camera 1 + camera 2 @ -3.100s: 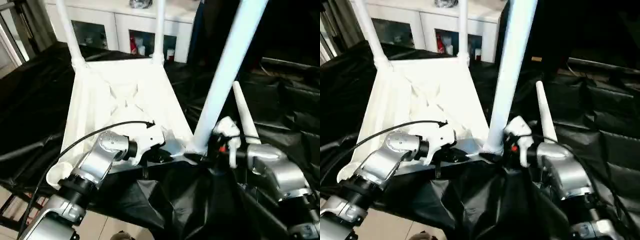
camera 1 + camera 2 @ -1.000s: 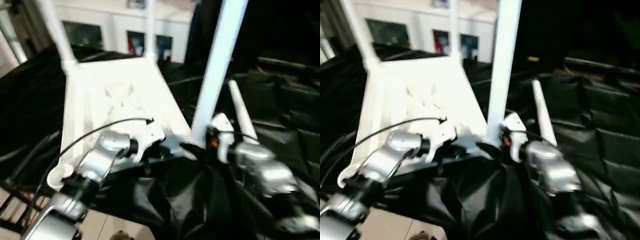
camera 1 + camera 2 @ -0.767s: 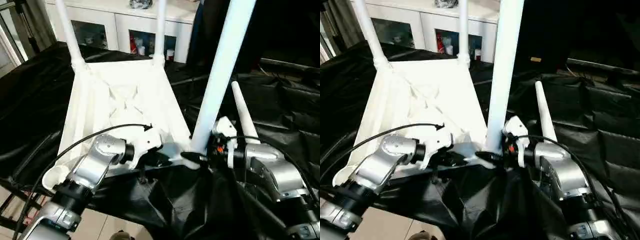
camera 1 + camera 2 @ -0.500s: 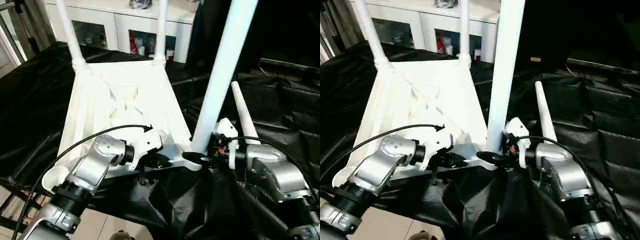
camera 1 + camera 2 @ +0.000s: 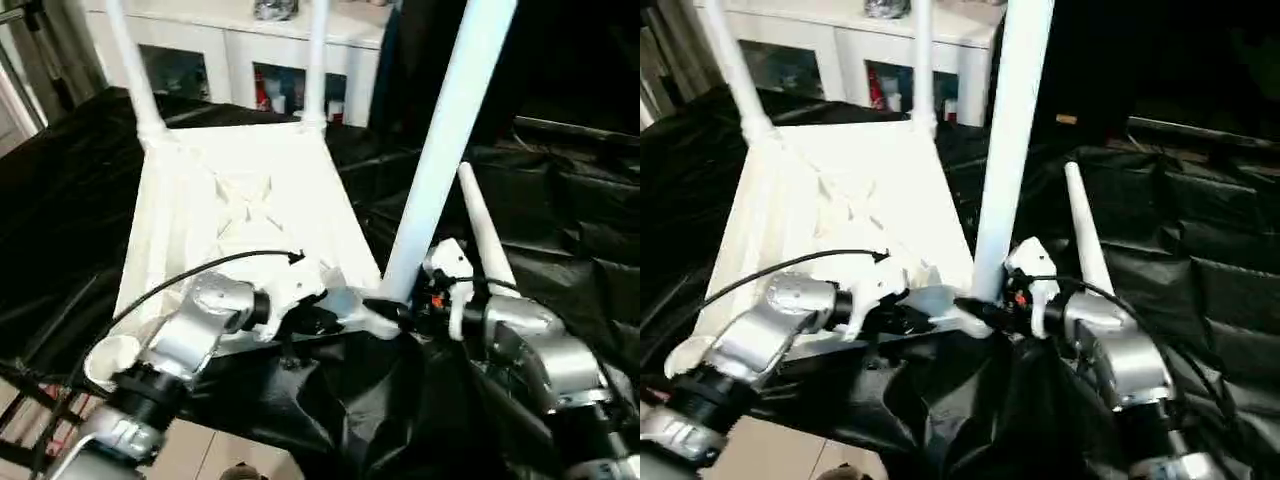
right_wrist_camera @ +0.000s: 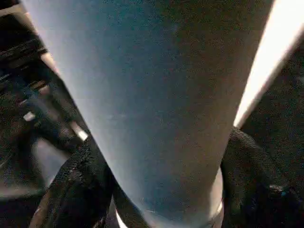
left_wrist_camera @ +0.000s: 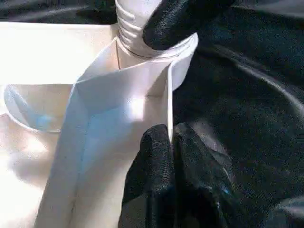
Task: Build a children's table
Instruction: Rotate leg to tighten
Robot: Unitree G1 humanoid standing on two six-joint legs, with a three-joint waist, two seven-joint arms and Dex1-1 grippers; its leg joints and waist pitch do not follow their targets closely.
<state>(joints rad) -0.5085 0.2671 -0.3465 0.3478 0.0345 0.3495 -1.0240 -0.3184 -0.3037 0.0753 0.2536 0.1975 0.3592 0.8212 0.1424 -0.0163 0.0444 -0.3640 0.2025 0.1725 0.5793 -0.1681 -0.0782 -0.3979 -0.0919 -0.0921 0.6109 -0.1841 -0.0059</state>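
The tabletop (image 5: pixel 235 215) lies upside down on the black-draped bench (image 5: pixel 560 215), ribbed underside facing up. Two legs stand upright in its far corner sockets: the far left leg (image 5: pixel 128 70) and the far right leg (image 5: pixel 316 60). A third leg (image 5: pixel 440 150) rises from the near right socket (image 7: pixel 183 57), leaning a little to the right as it goes up. A fourth leg (image 5: pixel 482 235) lies loose on the black cloth just to the right of the tabletop, its narrow tip pointing away from the robot. The near left socket (image 5: pixel 110 355) is open, with no leg in it.

The left gripper (image 7: pixel 170 142) is pressed together on the thin near edge wall of the tabletop, one black finger on each side of it (the left wrist view shows the wall running straight between them), just beside the near right socket. The right gripper (image 6: pixel 156 185) is clamped around the foot of the third leg, right above the socket, with its fingers (image 6: pixel 78 185) hugging the tube on either side.

Beyond the bench stands a white cabinet (image 5: pixel 250 50) with glass doors. A black cable (image 5: pixel 190 275) loops over the left forearm.
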